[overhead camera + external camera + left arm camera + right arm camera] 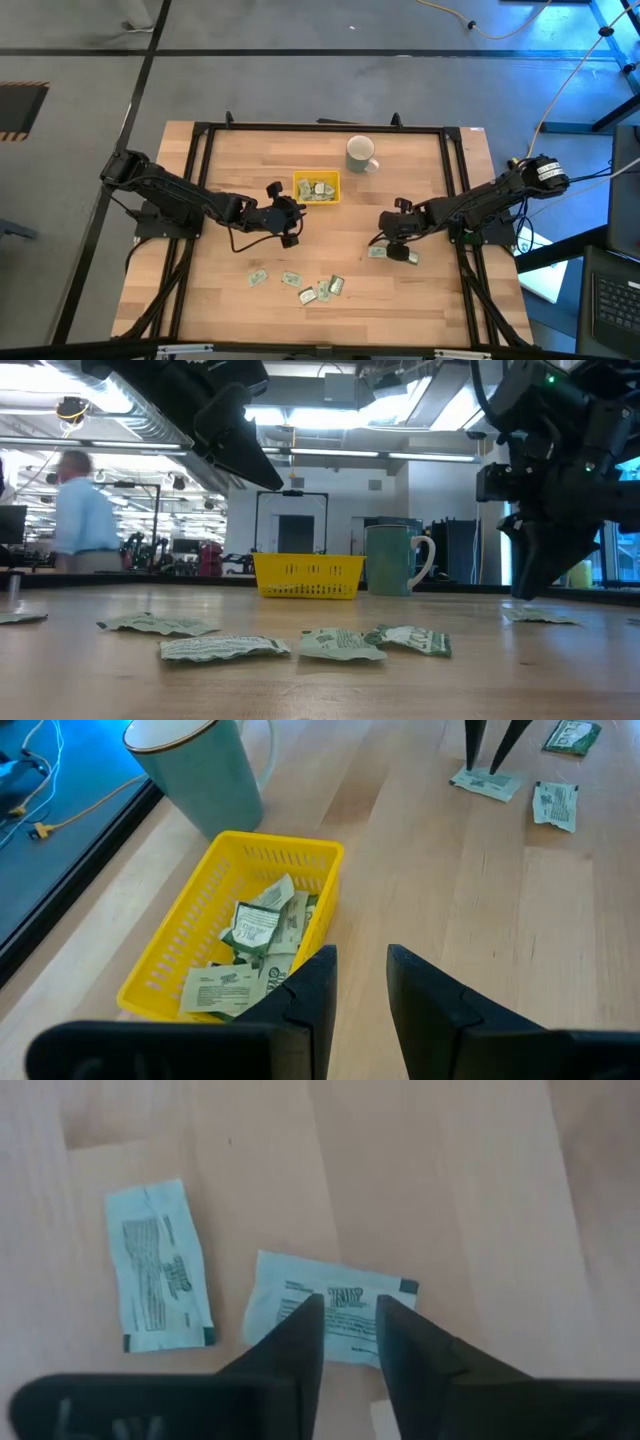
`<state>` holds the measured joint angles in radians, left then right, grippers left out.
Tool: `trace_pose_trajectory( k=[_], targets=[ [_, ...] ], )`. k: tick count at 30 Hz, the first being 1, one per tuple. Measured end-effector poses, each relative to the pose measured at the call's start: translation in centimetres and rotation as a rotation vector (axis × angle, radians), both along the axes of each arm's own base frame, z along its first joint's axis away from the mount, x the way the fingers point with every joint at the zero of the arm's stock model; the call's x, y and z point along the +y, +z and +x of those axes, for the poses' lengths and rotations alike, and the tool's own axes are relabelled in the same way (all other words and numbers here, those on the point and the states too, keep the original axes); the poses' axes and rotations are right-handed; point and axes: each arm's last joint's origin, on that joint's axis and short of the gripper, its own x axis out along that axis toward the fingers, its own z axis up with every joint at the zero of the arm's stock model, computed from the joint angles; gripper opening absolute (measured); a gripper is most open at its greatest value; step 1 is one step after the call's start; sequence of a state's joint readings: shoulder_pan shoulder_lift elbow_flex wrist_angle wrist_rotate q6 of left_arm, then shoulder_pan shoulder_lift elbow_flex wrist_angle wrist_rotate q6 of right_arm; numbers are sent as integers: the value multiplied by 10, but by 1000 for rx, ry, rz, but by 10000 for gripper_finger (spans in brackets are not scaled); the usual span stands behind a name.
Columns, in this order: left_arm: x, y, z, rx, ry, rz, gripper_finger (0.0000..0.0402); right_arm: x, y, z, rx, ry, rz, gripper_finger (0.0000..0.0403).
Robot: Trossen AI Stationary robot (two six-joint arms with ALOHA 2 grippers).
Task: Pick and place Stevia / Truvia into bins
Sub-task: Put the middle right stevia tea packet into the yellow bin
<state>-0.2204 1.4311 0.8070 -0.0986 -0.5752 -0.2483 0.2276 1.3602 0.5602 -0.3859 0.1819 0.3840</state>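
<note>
A yellow tray (316,187) holds several green-and-white sachets (255,935). Several more sachets (307,288) lie flat near the table's near edge. At least three others lie at the right: one (335,1305) under my right gripper (348,1308), the others near it. My right gripper (385,243) is open and points down, its fingertips on either side of that sachet's middle. My left gripper (360,965) is open and empty, hovering just near-side of the tray (200,935). My right gripper comes at the sachet's middle (345,1292) from above, pointing down, with one fingertip (305,1315) on each side of the printed label. Whether the tips touch the paper, I cannot tell. The sachet lies flat on the table.
A grey-green mug (361,153) stands right of the tray at the far edge. Black frame rails (452,170) run along the table's sides. Bare wood lies between the two arms. A person (85,520) stands in the room behind.
</note>
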Motion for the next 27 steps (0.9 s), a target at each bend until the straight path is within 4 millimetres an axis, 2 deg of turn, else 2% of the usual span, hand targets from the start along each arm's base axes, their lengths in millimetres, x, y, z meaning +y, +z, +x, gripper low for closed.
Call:
trace_pose_trajectory(
  k=[4, 9, 19, 27],
  targets=[
    [0, 0, 0, 2, 0, 1, 86, 0, -4, -2, -9, 0, 1, 115],
    [0, 0, 0, 2, 0, 0, 86, 0, -5, -2, -12, 0, 2, 113],
    [0, 0, 0, 3, 0, 1, 86, 0, -21, 4, 52, -9, -30, 81],
    [0, 0, 0, 3, 0, 1, 86, 0, -19, 3, 37, -2, -30, 27]
  ],
)
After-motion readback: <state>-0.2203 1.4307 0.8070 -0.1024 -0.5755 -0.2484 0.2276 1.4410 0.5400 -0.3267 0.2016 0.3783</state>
